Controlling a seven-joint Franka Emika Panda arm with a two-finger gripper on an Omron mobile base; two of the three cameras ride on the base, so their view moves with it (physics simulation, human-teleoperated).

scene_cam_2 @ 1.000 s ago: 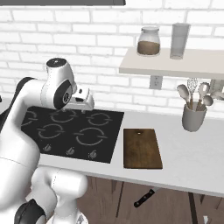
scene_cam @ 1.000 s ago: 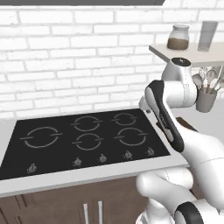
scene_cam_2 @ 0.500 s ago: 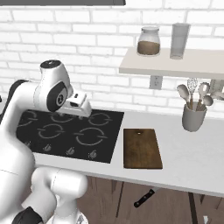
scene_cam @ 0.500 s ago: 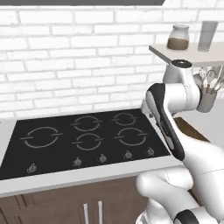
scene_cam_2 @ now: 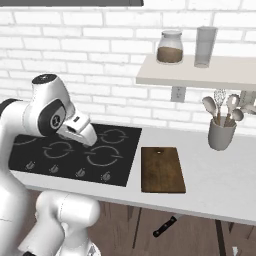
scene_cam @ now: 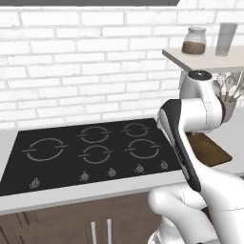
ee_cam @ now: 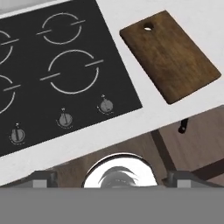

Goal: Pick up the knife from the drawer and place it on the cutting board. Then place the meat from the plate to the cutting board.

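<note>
Looking from the left base view, the cutting board (scene_cam: 208,147) lay on the counter behind the white arm. From the right base view, the gripper (scene_cam_2: 80,131) hung above the cooktop (scene_cam_2: 75,152), and the knife (scene_cam_2: 165,226) lay low in the drawer, far to the side of the jaws. From the hand view, the jaws stood wide apart and held nothing; the board was ahead of them.

cutting board (scene_cam_2: 162,169): dark wood, matt, grained
cooktop (scene_cam_2: 75,154): glossy black glass
counter (scene_cam_2: 220,185): smooth pale grey
knife (scene_cam_2: 165,226): black handle
wall (scene_cam_2: 90,50): white brick
</note>
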